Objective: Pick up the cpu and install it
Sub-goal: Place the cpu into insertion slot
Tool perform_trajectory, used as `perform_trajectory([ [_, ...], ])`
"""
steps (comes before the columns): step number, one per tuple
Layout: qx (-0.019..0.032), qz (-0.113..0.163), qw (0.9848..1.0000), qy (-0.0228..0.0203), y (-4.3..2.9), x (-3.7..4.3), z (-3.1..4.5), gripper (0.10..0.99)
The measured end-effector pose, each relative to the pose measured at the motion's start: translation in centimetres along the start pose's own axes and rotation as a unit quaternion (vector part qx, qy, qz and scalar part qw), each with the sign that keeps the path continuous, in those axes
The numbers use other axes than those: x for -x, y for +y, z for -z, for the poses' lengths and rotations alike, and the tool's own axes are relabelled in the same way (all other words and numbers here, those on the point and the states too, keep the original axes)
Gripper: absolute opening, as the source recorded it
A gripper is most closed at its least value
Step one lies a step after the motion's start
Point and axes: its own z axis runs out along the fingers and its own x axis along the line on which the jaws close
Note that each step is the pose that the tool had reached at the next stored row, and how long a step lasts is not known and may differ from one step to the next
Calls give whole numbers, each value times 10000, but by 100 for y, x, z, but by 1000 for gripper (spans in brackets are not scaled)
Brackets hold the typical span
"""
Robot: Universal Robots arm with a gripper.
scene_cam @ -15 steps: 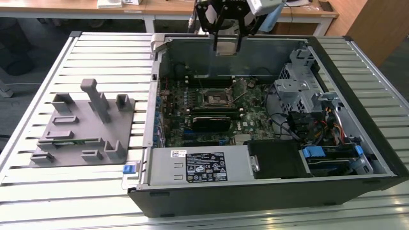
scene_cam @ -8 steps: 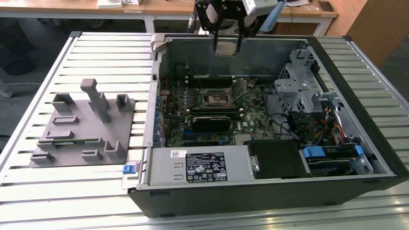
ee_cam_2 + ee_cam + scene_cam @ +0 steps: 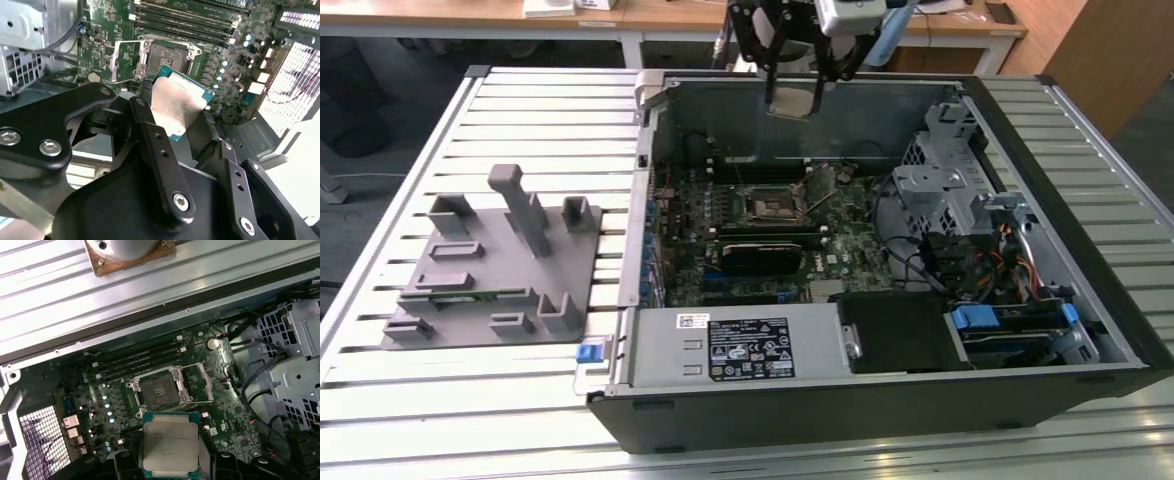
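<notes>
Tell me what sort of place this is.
Probably a robotics lab bench for PC assembly: an open computer case sits on a slatted metal table, the tool holds the cpu above it, and wooden desks stand behind.

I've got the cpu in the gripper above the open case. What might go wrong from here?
The gripper pinches the cpu by its edges, high above the motherboard; a slip could drop it. The bracket stands open beside the socket; an offset descent might strike it.

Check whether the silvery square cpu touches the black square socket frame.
Apart: in the exterior view the end effector holds the silvery square cpu high above the black socket frame.
</notes>
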Motion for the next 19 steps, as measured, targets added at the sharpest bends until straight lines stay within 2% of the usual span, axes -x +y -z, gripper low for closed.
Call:
perform_trajectory([
  [5,-1,-348,9994,-17,-1,0,-10,533],
  [10,-2,-698,9976,-33,-1,-1,-20,533],
  [15,-4,-1067,9943,-51,-2,-1,-30,533],
  [19,-6,-1375,9905,-65,-2,-1,-38,533],
])
